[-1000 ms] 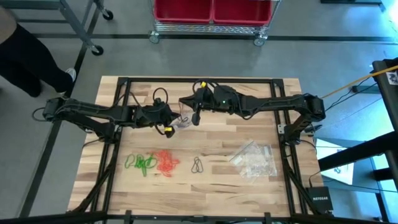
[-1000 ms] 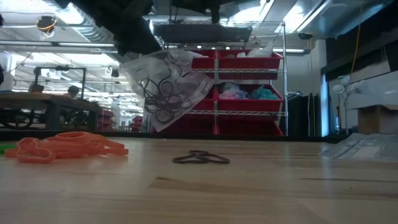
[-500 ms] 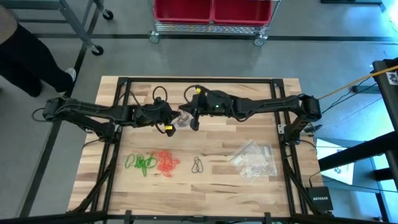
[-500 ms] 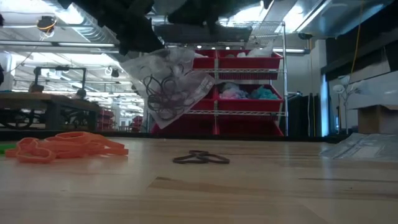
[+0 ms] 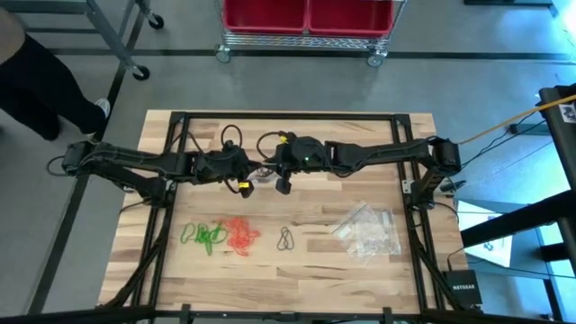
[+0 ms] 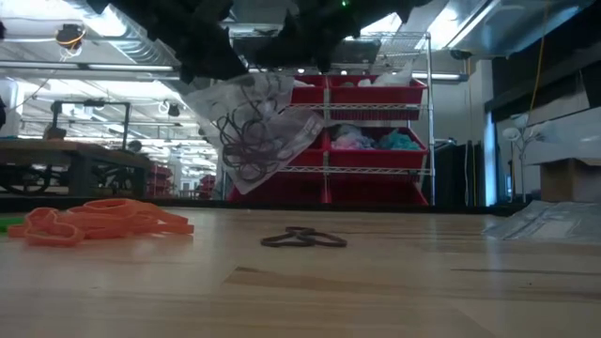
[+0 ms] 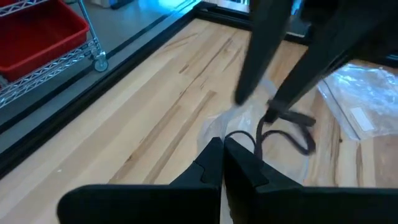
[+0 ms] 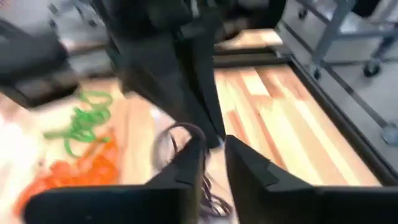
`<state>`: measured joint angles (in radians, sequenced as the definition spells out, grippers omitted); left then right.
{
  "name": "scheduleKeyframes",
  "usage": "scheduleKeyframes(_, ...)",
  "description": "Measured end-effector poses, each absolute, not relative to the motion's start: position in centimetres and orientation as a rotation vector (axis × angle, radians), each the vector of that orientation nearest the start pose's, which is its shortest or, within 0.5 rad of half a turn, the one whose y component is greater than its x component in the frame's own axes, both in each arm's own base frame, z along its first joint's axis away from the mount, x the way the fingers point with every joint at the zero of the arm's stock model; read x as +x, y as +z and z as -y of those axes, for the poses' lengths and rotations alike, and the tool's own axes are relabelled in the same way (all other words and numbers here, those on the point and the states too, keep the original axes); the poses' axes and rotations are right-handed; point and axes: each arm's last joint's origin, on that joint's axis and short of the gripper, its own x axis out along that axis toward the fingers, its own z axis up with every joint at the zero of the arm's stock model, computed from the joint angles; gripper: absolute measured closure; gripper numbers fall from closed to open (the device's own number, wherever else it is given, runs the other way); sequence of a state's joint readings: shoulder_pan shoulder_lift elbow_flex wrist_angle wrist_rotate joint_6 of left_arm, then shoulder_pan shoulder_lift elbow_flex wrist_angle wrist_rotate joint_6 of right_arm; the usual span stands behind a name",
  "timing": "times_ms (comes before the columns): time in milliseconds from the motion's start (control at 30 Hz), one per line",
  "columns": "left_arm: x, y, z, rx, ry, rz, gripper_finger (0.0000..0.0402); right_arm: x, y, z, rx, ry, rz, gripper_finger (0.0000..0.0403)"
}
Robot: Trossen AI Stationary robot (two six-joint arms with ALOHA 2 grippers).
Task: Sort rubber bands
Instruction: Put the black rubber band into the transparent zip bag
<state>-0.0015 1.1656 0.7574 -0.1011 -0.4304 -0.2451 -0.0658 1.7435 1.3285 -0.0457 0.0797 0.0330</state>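
Here, your rubber bands sit in three places on the pale wooden table (image 5: 360,148): a tangle of bright green loops (image 5: 202,237) near the front left, a heap of orange-red loops (image 5: 240,234) touching its right side, and a couple of thin black loops (image 5: 286,238) lying apart, further right. More black bands (image 6: 246,139) hang inside a crumpled clear plastic bag (image 6: 258,127) held up above the table, near its middle.

Your left gripper (image 7: 222,160) has its two dark fingers pressed together on the upper edge of that bag; in the left wrist view the film puckers right at the fingertips.

Your right gripper (image 8: 211,165) is up against the same bag from the other side. Its fingers stand slightly apart, and a dark band loop (image 8: 177,140) curls just ahead of them; you cannot tell from these views whether they pinch it.

To the right on the table, well apart from the sorted piles, lies a loose stack of flat clear plastic bags (image 5: 367,230). Beyond the far edge stands a wire rack with red bins (image 5: 310,16), and a person (image 5: 40,81) in dark clothing stands at the left.
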Motion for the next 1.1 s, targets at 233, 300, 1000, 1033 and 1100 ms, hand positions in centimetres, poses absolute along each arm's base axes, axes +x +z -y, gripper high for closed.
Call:
scheduleKeyframes(233, 24.6, 25.7, -1.0, -0.103, 0.466, -0.469, 0.0402, 38.7, 29.5, 3.0, -0.076, -0.203, -0.447, 0.0264)
scheduleKeyframes(300, 24.6, 25.7, -1.0, -0.091, 0.463, -0.469, 0.0401, 38.5, 30.3, 2.9, -0.070, -0.173, -0.410, 0.0257)
scheduleKeyframes(1000, 24.6, 25.6, -1.0, -0.085, 0.463, -0.478, 0.0401, 36.3, 25.7, -1.3, -0.031, 0.199, -0.770, 0.0259)
scheduleKeyframes(1033, 24.6, 25.6, -1.0, -0.086, 0.464, -0.476, 0.0401, 36.3, 25.0, -2.0, -0.045, 0.221, -0.773, 0.0259)
scheduleKeyframes(1100, 24.6, 25.6, -1.0, -0.087, 0.465, -0.475, 0.0401, 36.4, 23.7, -3.2, -0.076, 0.259, -0.745, 0.0259)
